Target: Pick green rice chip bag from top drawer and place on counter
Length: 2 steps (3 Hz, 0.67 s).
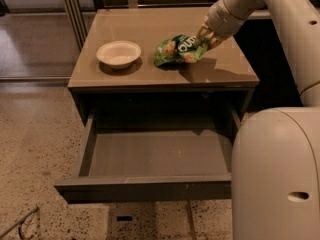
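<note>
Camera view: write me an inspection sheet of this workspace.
Surface: counter, glossy tan, carries bowl and bag.
Job's things: green rice chip bag lying on the counter, right of centre; top drawer open, nothing seen inside.
Clutter: white bowl on the counter, left of the bag.
Grippers: gripper at the bag's right end, over the counter.
Cables: thin cable-like line on the floor, lower left.
Surroundings: speckled floor; robot's pale body at lower right.

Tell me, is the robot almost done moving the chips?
Nearly. The green rice chip bag is out of the open top drawer and looks to rest on the counter, beside the white bowl. The gripper is at the bag's right end. Left, probably: backing the gripper away from it.
</note>
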{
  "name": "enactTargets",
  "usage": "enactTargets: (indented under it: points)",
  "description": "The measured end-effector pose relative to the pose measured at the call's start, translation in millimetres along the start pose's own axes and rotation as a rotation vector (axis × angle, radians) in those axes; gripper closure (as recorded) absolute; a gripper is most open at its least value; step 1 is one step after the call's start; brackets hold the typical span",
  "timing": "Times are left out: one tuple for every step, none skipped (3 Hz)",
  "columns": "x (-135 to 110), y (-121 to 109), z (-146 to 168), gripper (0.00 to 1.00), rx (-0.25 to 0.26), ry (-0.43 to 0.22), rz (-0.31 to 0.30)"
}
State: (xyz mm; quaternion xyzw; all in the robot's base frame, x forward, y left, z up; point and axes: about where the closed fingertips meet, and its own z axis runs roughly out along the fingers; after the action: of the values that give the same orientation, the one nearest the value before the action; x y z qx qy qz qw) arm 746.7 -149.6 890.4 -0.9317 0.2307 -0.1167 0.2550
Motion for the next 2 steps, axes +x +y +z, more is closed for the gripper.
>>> enactTargets:
  points:
    - [0.0, 0.0, 0.0, 0.60, 0.000, 0.000, 0.000]
    - [0.0, 0.0, 0.0, 0.37, 0.000, 0.000, 0.000]
